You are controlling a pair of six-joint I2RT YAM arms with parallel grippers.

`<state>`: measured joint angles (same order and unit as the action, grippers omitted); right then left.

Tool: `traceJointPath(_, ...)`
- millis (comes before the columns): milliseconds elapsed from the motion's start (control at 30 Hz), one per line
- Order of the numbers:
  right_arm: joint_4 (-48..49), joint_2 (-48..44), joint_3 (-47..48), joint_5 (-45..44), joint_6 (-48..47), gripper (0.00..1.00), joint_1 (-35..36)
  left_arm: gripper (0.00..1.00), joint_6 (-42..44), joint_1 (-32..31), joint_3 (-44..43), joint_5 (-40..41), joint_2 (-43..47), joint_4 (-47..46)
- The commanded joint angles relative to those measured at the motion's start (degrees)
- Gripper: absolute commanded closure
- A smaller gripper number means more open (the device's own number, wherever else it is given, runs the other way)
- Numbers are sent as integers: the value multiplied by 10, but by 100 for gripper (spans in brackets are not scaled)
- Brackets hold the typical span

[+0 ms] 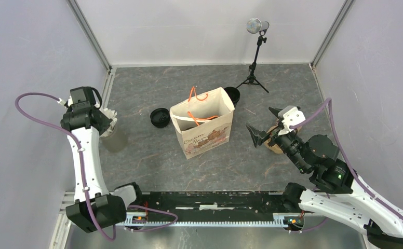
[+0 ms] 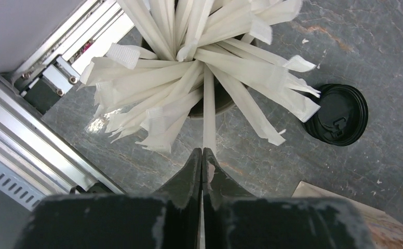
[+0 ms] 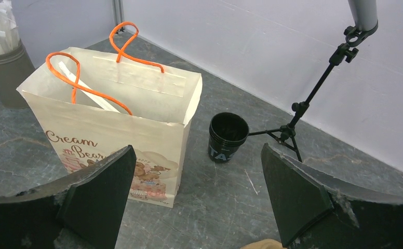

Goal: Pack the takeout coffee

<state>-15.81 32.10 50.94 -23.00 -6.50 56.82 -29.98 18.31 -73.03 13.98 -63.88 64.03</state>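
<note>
A black takeout coffee cup (image 1: 232,95) (image 3: 228,136) stands behind the right corner of the beige paper bag (image 1: 203,124) (image 3: 111,119), open-topped with no lid on it. A round black lid (image 1: 159,117) (image 2: 338,114) lies on the table left of the bag. My left gripper (image 1: 106,118) (image 2: 203,151) hangs over a grey holder of paper-wrapped straws (image 1: 113,136) (image 2: 189,78), shut on one wrapped straw (image 2: 209,119). My right gripper (image 1: 262,120) (image 3: 198,155) hovers wide open to the right of the bag, holding nothing.
A white wrapped straw (image 3: 82,85) leans inside the bag, under its orange handles (image 1: 197,96). The brown pulp carrier (image 1: 274,147) (image 3: 262,244) sits under my right gripper. A small tripod (image 1: 255,67) (image 3: 313,98) stands at the back right. Walls enclose the table.
</note>
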Motion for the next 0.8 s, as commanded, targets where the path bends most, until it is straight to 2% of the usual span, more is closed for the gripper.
traceJointPath(0,29,5,11,1,1,3,-2,98,40,3,-52,-21,15,17)
traceJointPath(400,15,23,34,2,-1,3,-2,97,30,3,-132,-19,65,69)
traceJointPath(500,14,31,41,4,-3,3,-2,72,6,3,-107,-18,77,69)
traceJointPath(567,17,35,43,9,-2,3,-1,65,-12,3,-81,-30,84,52)
traceJointPath(633,18,38,47,17,1,3,-2,61,-26,3,-63,-35,83,40)
traceJointPath(767,21,37,50,24,11,3,-2,59,-34,3,-40,-32,68,15)
